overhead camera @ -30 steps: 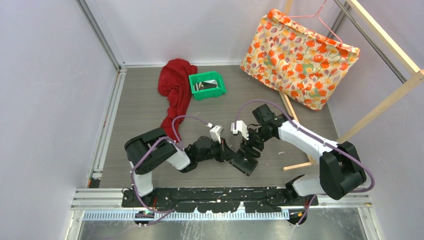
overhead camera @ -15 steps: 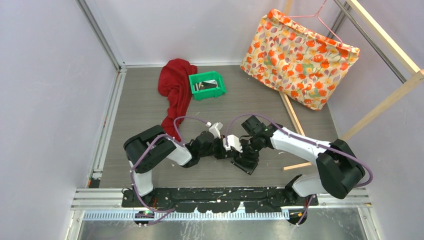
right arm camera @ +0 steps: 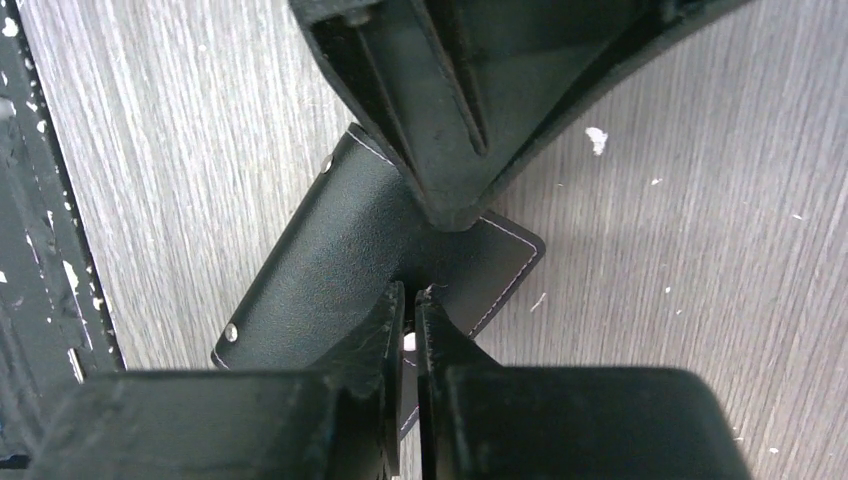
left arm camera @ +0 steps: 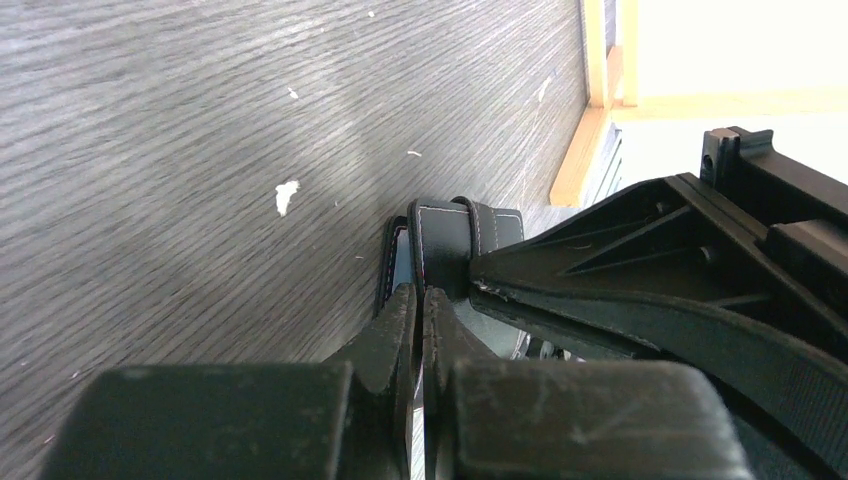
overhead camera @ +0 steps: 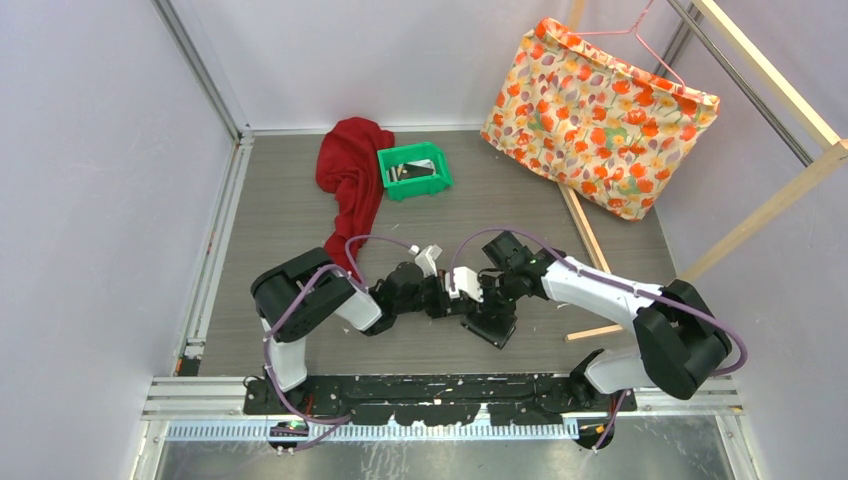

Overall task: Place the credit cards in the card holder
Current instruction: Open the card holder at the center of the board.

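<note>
Green bin (overhead camera: 416, 190) sits far back on the table (overhead camera: 280, 220) next to a red cloth (overhead camera: 350, 175), with a pale bit and a dark bit inside, too small to tell whether they're cards. The card holder (right arm camera: 320, 265) lies flat on the table near the front edge, between the two arms. Left gripper (left arm camera: 418, 295) has its fingers squeezed almost together on the holder's edge, and right gripper (right arm camera: 410, 295) pinches the flap from the opposite side with only a sliver of gap and a pale speck showing in it.

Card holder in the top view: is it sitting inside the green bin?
No, the black card holder lies on the grey tabletop near its front edge, well apart from the green bin at the back.
</note>
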